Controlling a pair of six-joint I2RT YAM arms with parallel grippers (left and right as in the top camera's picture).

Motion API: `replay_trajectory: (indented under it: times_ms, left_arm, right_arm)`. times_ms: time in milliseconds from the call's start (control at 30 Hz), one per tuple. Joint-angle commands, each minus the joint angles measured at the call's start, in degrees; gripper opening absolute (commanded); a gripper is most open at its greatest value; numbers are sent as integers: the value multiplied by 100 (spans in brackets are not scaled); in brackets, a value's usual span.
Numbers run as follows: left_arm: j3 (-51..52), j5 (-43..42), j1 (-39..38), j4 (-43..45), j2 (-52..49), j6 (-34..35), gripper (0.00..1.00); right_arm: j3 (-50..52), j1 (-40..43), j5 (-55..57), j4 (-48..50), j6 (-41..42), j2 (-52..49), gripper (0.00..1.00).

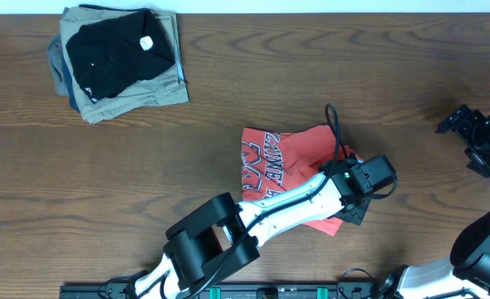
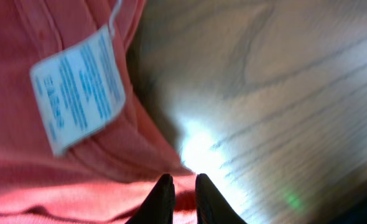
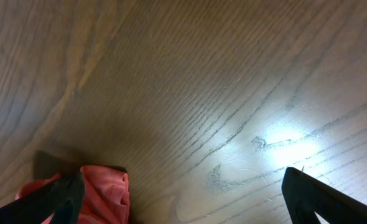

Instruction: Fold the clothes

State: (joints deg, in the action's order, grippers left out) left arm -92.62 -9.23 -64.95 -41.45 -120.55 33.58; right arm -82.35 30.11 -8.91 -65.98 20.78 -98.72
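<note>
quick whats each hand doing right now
left hand: starting to open, tips at the edge of the T-shirt; whether it pinches cloth cannot be told
right hand: open, holding nothing

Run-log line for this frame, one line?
left gripper: starting to open at T-shirt edge, grip unclear | right gripper: open, empty, over table | T-shirt: bunched, lettering up
</note>
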Motion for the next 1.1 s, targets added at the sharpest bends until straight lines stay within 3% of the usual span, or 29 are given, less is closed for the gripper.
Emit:
replay_trajectory:
  times_ms: [0,67,167,200,267,367,500,667,900,1067]
  left_arm:
    - [-175,-188,15,-212,398,-304,16]
    - [-203,-111,50,-387,710,-468,31]
    - [-203,400,155,-774,1200,-459,77]
    - [-203,603,203,-951,1342,-452,87]
    - [-203,1008,352,-1423,1602,-297,95]
    - [-201,1335,699,-2199,1738,-11,97]
    - [48,1338,1196,-2592,1681,-7,97]
    - [645,1331,1644,-2470,1670,4,97]
    - [1620,1220,2105,-2358,1670,579,97]
    - [2216,964,2201,-1714,1670,549,89]
  right_arm:
    - [-68,46,57,-2,-7,101,99]
    - [-68,46,57,-2,-7,101,99]
    - [-68,46,57,-2,-7,101,99]
    - [-68,46,57,-2,-7,101,99]
    - [-68,46,57,0,-7,101,99]
    - [-66,46,57,-2,-4,101,99]
    - [-68,46,57,-2,-7,101,99]
    - [-68,46,57,-2,-7,101,99]
    - [-68,46,57,-2,-7,101,99]
    - [-68,46,57,-2,-7,101,99]
